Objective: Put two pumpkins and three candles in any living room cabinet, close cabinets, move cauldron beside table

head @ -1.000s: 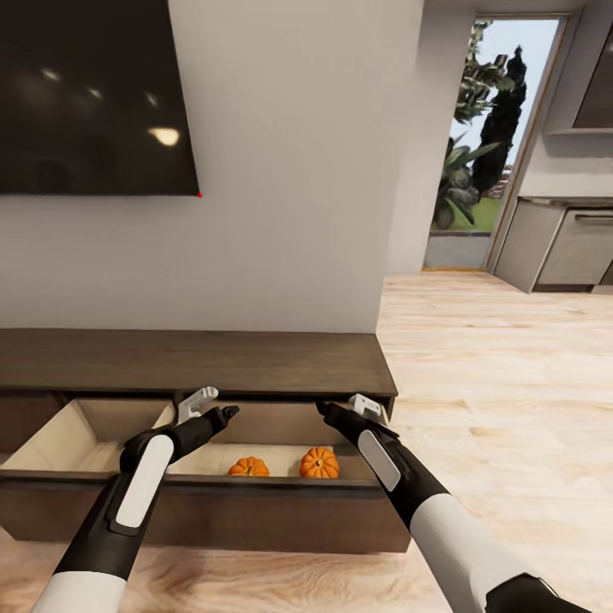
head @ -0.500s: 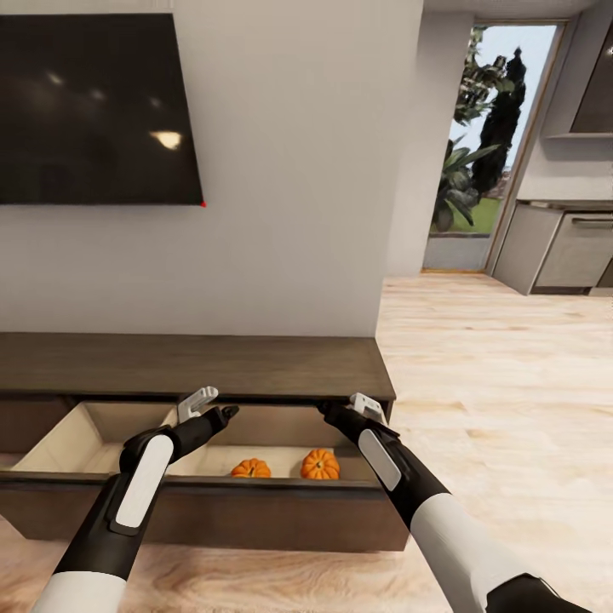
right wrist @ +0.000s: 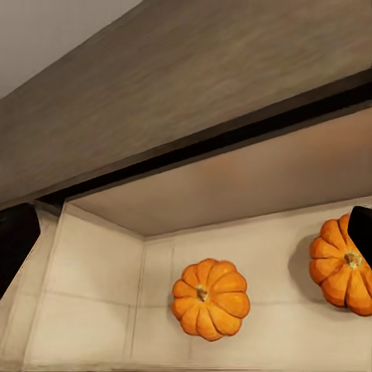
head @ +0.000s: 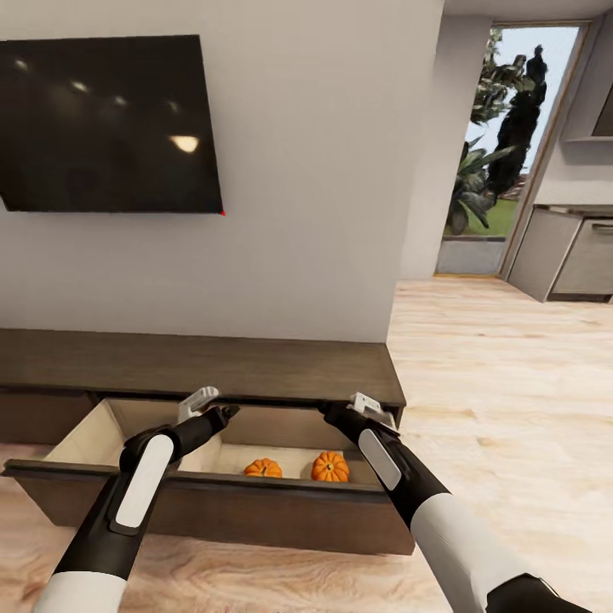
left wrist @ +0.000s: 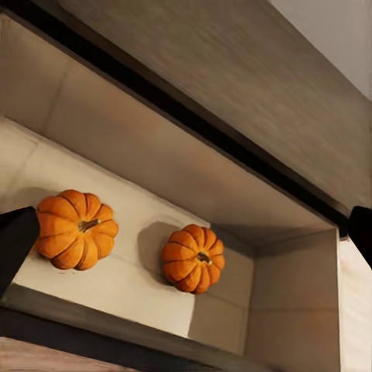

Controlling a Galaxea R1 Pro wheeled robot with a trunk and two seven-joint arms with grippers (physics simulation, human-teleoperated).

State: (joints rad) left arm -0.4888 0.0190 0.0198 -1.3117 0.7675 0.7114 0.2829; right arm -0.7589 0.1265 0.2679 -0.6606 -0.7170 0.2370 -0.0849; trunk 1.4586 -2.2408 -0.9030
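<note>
- Head view: my left end effector (head: pixel 223 415) and my right end effector (head: pixel 334 411) hang over the pulled-out drawer of the long, low, dark brown wood-grain cabinet (head: pixel 255 368). Whether either is spread or pressed together, I cannot tell. Two small, ribbed, bright orange pumpkins (head: pixel 263 468) (head: pixel 329 466) sit side by side on the drawer's pale, smooth floor. A glossy black flat screen (head: pixel 111 123) hangs on the matte grey wall above; light wood planks make up the floor (head: pixel 502 375).
- Left wrist view: both pumpkins (left wrist: pixel 75 229) (left wrist: pixel 193 257) lie apart, with short dark stems, near the drawer's corner.
- Right wrist view: the pumpkins (right wrist: pixel 210 299) (right wrist: pixel 342 266) rest on the tile-lined pale bottom under the cabinet's dark top edge.
</note>
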